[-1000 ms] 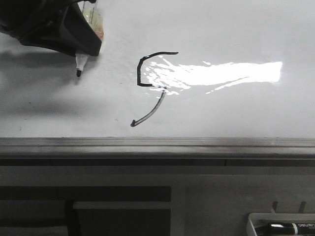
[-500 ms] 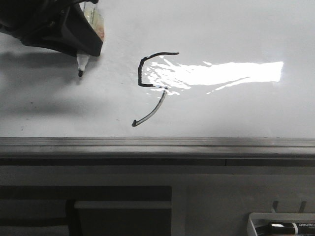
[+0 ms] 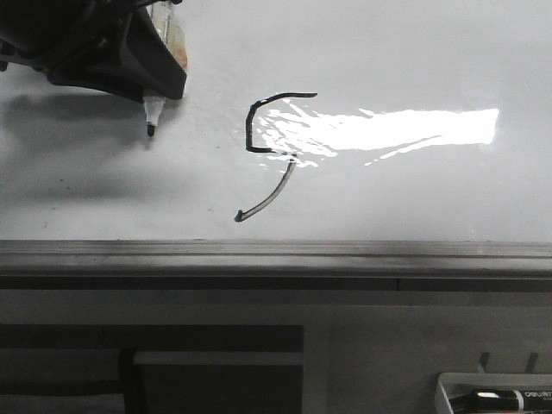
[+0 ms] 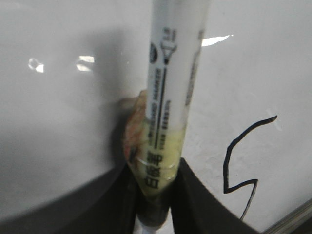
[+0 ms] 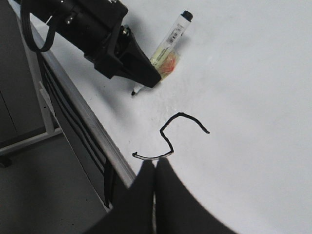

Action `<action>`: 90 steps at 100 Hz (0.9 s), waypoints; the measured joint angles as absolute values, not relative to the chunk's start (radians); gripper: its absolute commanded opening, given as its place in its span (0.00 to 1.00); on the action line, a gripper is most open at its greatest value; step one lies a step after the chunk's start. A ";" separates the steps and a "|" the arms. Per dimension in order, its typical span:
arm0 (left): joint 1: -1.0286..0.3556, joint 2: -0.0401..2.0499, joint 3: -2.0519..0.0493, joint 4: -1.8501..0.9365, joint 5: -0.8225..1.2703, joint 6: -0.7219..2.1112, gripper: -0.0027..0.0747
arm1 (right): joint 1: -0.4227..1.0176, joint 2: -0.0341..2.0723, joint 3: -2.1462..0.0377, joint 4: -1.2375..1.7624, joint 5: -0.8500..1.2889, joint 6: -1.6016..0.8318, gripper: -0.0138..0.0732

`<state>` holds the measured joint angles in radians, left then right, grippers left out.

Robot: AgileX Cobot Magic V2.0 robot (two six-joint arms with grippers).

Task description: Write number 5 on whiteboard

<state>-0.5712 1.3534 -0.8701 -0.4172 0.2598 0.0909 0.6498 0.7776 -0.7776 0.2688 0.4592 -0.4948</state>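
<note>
So, biggest first: the whiteboard (image 3: 414, 52) fills the front view, glossy with a strong glare patch, grey rail along its near edge. I'd call it hard and slick (ink will smear if anything drags across it). The number 5 (image 3: 269, 155) sits mid-board, touching the glare's left end: angular top bar, stem, then a fainter curved tail toward the rail. It looks finished to me.

My left gripper (image 3: 159, 82) is well to the left of the digit, clamped on the marker (image 4: 168, 97); its tip (image 3: 151, 130) hangs near the board, touching or not I can't tell. The marker is light, rigid, smooth plastic, so grip mid-barrel or it pivots.

My right gripper (image 5: 155, 168) has its fingers pressed together on nothing.

Another marker lies in a tray (image 3: 448, 388) below.
</note>
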 measured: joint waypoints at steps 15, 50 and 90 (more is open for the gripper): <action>-0.571 1.354 -0.872 -0.430 0.262 0.089 0.40 | 0.650 0.778 -0.778 0.275 0.459 -0.495 0.09; -0.571 1.354 -0.876 -0.439 0.269 0.085 0.44 | 0.650 0.778 -0.778 0.279 0.459 -0.495 0.09; -0.583 1.346 -0.881 -0.471 0.275 0.082 0.78 | 0.650 0.778 -0.778 0.279 0.459 -0.495 0.09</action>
<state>-0.5828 1.3459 -0.8806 -0.4711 0.2751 0.0819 0.6498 0.7776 -0.7776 0.2792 0.4592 -0.4948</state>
